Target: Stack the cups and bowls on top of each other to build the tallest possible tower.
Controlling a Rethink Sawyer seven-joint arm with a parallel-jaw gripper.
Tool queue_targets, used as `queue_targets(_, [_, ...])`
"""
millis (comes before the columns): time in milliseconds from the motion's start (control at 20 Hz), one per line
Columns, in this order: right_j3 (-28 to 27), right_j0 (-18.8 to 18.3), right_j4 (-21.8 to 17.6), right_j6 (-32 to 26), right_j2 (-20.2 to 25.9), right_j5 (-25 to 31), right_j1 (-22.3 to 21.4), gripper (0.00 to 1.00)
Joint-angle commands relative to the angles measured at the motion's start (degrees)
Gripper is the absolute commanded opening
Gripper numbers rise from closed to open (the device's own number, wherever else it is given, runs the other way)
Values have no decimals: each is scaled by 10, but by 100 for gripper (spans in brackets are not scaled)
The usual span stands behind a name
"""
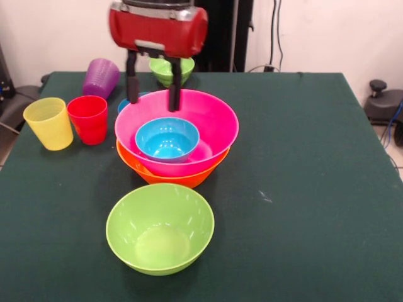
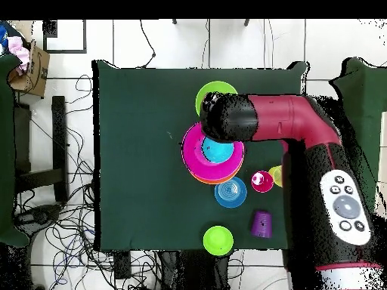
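From my remote seat I see the tool (image 1: 153, 94) hanging high up, just in front of the pink bowl (image 1: 214, 126), its two dark fingers (image 1: 174, 85) spread fairly wide and holding nothing — both fingers are well above the bowls. The pink bowl is nested in the orange bowl (image 1: 151, 173), and a small blue bowl (image 1: 167, 138) rests inside the pink one. In front of that stack the large green bowl (image 1: 160, 228) stands alone on the green tabletop (image 1: 302, 163). To the left, the yellow cup (image 1: 49, 123) and red cup (image 1: 88, 119) stand upright, touching; the purple cup (image 1: 101, 78) behind them tilts. A smaller green bowl (image 1: 161, 69) sits behind the tool, and overhead another blue bowl (image 2: 230, 192) lies just beside the stack.
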Motion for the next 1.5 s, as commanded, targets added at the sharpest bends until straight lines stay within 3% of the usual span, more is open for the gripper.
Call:
queue_targets(50, [5,-45,-25,-216,49,69,0,100])
queue_targets(700, [29,-107,-29,-271,64,77,-22,100])
queue_targets(1000, [59,-132,-39,-274,68,41,-22,100])
queue_targets(1500, [74,-137,-57,-250,66,16,-14,100])
